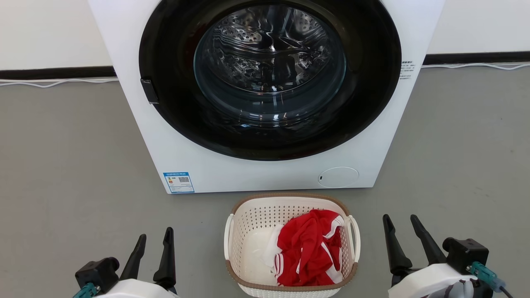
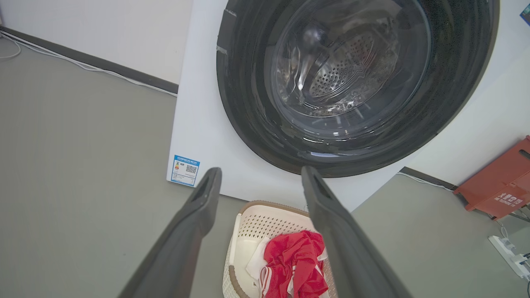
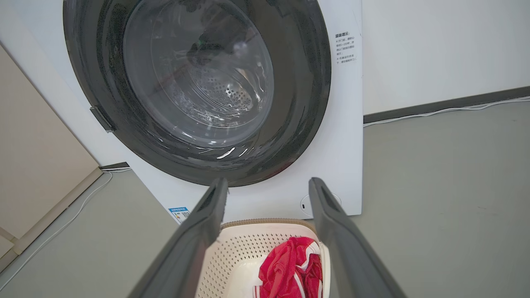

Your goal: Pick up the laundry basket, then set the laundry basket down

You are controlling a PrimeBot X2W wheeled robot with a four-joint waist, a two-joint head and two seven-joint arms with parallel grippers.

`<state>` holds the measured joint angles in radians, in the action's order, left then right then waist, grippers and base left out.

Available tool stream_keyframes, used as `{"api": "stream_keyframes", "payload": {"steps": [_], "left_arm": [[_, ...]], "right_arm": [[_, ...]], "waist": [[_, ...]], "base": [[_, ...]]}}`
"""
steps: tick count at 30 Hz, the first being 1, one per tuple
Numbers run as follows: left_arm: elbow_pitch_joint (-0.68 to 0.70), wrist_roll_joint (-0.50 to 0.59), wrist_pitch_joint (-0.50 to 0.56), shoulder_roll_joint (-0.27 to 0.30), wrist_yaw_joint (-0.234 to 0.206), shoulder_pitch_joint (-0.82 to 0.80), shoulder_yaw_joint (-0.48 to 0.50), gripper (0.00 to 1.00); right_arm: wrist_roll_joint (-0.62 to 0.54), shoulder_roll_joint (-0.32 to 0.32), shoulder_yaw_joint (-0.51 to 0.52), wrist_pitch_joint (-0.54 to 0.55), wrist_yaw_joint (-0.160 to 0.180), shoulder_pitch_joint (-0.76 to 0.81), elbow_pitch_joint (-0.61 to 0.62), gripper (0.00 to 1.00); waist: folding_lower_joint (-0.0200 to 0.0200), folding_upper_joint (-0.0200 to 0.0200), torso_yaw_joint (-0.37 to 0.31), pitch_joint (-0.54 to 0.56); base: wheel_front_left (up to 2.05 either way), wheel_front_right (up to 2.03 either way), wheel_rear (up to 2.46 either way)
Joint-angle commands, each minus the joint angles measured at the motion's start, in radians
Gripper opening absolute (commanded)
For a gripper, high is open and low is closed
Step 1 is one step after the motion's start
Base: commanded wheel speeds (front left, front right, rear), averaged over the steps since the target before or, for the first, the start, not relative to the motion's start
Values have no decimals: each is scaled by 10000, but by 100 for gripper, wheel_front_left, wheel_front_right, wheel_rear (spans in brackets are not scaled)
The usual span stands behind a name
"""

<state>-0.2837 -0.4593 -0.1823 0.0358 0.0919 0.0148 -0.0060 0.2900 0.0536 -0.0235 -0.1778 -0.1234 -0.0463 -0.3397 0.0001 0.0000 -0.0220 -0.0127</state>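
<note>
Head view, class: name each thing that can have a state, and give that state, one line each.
washing machine door: shut
laundry basket: upright, not gripped, partly filled
red-and-white garment: crumpled inside the basket
left gripper: open, empty
right gripper: open, empty

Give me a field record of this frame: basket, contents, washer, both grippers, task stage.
laundry basket: upright on the grey floor, just in front of the washing machine, not held
contents: red garment with white stripes on the basket's right side; white cloth beside it
washing machine door: shut
left gripper: open, left of the basket, clear of it
right gripper: open, right of the basket, clear of it
task stage: pick-up not yet begun
</note>
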Motion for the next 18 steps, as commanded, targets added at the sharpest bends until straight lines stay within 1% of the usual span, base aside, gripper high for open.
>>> {"api": "stream_keyframes", "payload": {"steps": [1, 13, 18], "left_arm": [[301, 453, -168, 111, -82, -209, 188, 100], [342, 1848, -519, 130, -135, -199, 213, 100], [356, 2274, -636, 136, -159, -185, 216, 100]], "right_arm": [[-465, 85, -151, -212, -60, -420, 194, 100], [-1846, 9, -15, -563, -67, -395, 102, 100], [-2281, -8, 26, -681, -70, -400, 75, 100]], "waist": [[-1, 0, -7, -6], [-1, 0, -53, -49], [-1, 0, -70, -54]], "base": [[0, 0, 0], [0, 0, 0], [0, 0, 0]]}}
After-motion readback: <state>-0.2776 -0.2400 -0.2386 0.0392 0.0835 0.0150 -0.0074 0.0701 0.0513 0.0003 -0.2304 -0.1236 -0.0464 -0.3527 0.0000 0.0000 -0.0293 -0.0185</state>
